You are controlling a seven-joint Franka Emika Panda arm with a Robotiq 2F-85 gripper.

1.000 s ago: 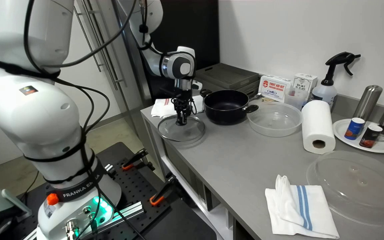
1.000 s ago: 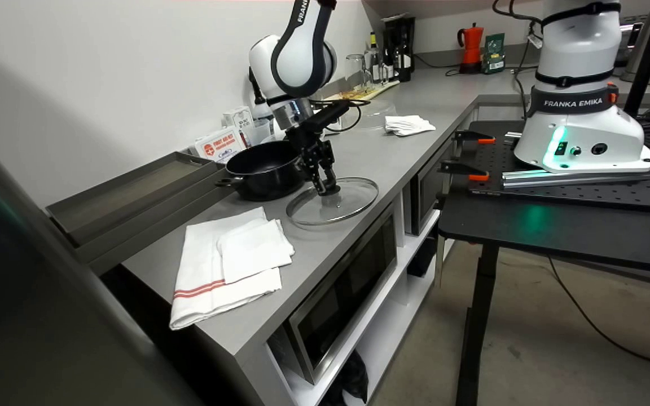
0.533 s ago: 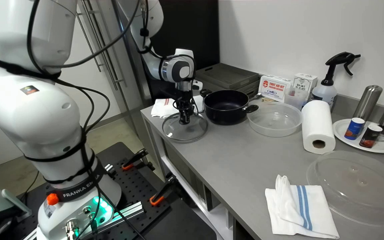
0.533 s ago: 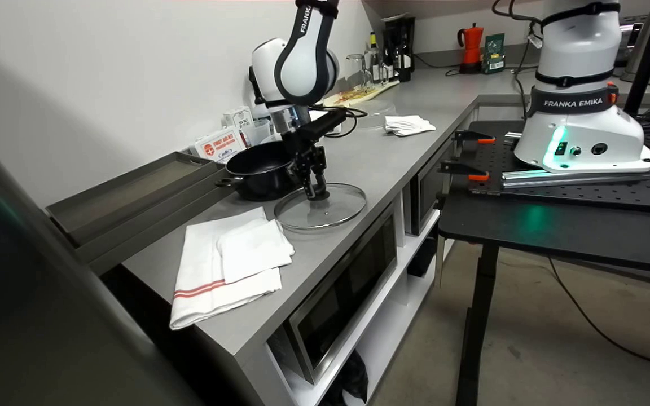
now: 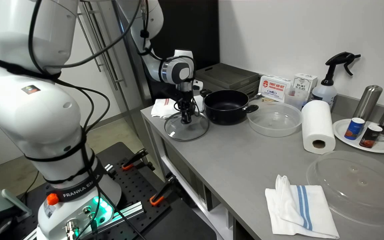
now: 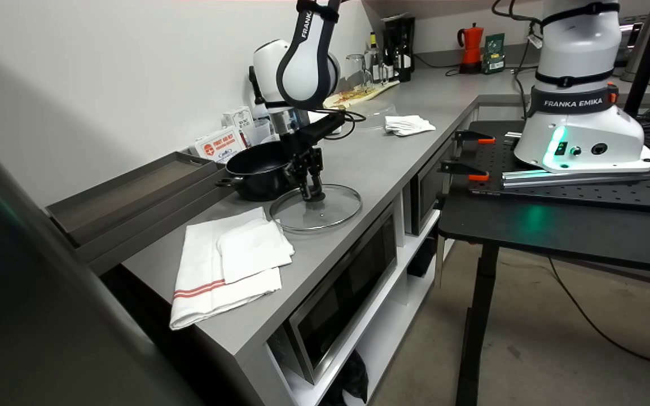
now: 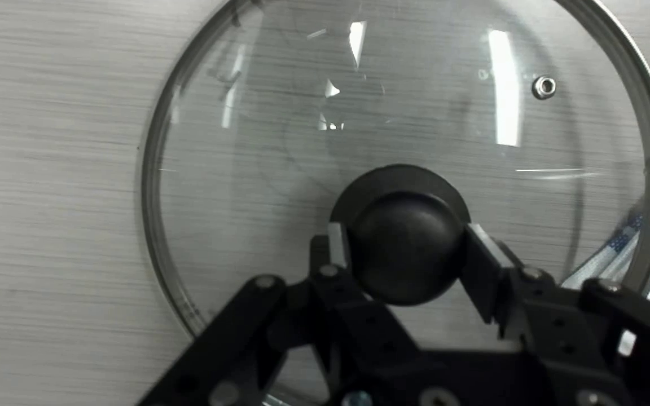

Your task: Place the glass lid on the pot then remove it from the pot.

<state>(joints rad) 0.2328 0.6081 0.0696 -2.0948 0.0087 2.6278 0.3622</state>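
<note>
Counter (image 5: 232,160) open midway; held glass lid (image 5: 187,130) between edge (image 5: 192,167), pot (image 5: 225,116).

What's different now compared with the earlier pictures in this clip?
In an exterior view, the glass lid and the gripper have shifted slightly right, nearer the pot. Nothing newly taken hold of or let go: the lid's dark knob is still gripped. The pot, clear bowl and red-striped towel stayed put.

Glass lid (image 7: 404,141) cut by wrist view's top edge, lower rim (image 7: 172,282) partly behind fingers (image 7: 483,282)
</note>
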